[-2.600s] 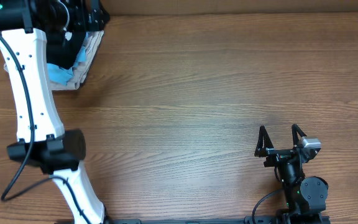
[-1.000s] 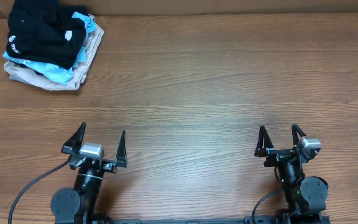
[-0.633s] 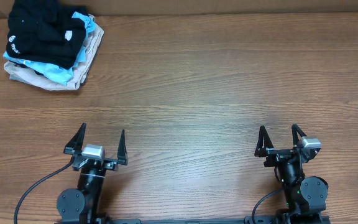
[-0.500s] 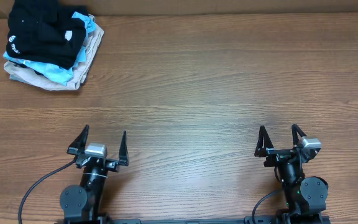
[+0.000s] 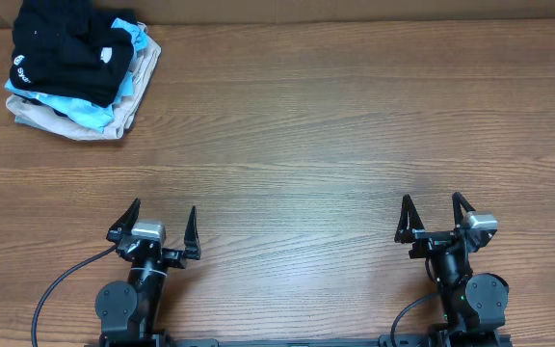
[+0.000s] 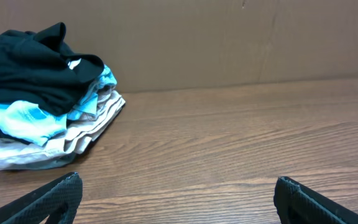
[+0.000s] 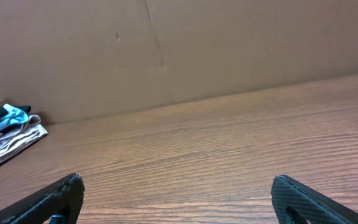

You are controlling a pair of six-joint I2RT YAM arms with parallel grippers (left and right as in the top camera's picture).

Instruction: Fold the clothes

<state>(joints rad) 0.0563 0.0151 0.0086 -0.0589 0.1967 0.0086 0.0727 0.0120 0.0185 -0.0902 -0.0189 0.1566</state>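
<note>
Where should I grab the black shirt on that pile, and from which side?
Pinch the raised, bunched fold on top of the black shirt, coming straight down from above. It lies crumpled atop the blue shirt and beige garment, so a low side approach would likely catch those too. The left gripper is nearer.

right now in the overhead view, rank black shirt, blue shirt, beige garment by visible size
1. black shirt: largest, on top.
2 or 3. light blue shirt and beige garment: only edges show beneath it, too alike to rank.
</note>
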